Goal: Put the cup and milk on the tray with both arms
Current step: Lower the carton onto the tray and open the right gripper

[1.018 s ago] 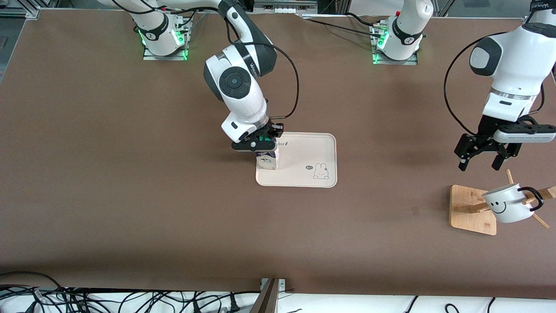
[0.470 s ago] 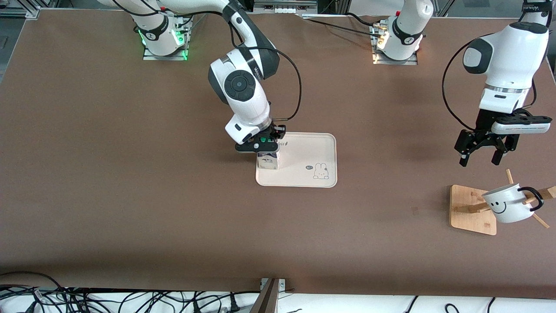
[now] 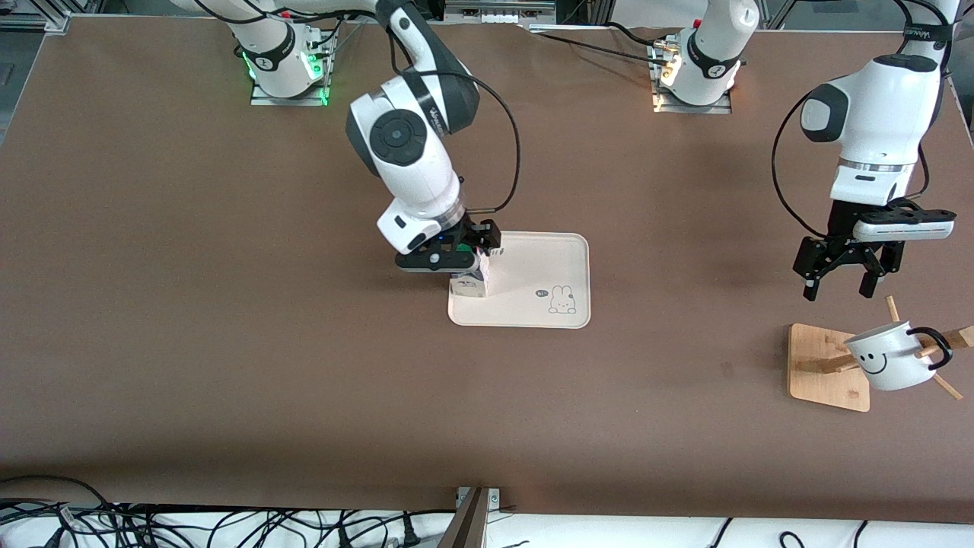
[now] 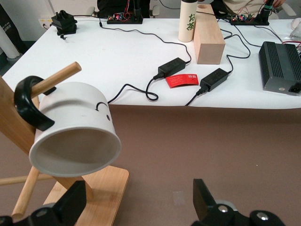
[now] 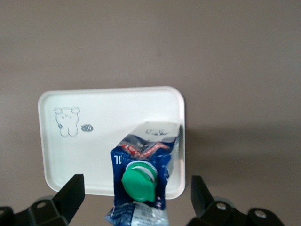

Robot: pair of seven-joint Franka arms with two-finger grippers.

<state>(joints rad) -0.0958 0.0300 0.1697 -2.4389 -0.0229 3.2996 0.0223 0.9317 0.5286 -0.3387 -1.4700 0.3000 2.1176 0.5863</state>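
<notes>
The milk [image 3: 468,285] is a blue and white carton with a green cap. It stands upright on the cream tray [image 3: 544,262], at the tray's edge toward the right arm's end. My right gripper [image 3: 450,259] is open just over the carton, its jaws wide on either side and clear of it. The right wrist view shows the milk [image 5: 141,172], the tray [image 5: 99,136] and the gripper [image 5: 136,195]. The cup [image 3: 886,358], white with a smiley face, hangs tilted on a wooden rack. My left gripper [image 3: 837,283] is open and empty over the table beside the rack. The left wrist view shows the cup [image 4: 75,134] close to that gripper [image 4: 138,207].
The wooden rack [image 3: 825,373] has a square base and pegs and stands at the left arm's end of the table; it also shows in the left wrist view [image 4: 96,188]. Cables lie along the table's edge nearest the front camera [image 3: 228,525].
My right arm's wrist has swung toward the right arm's end, its gripper still over the milk. My left arm has drawn back a little, its gripper staying beside the rack.
</notes>
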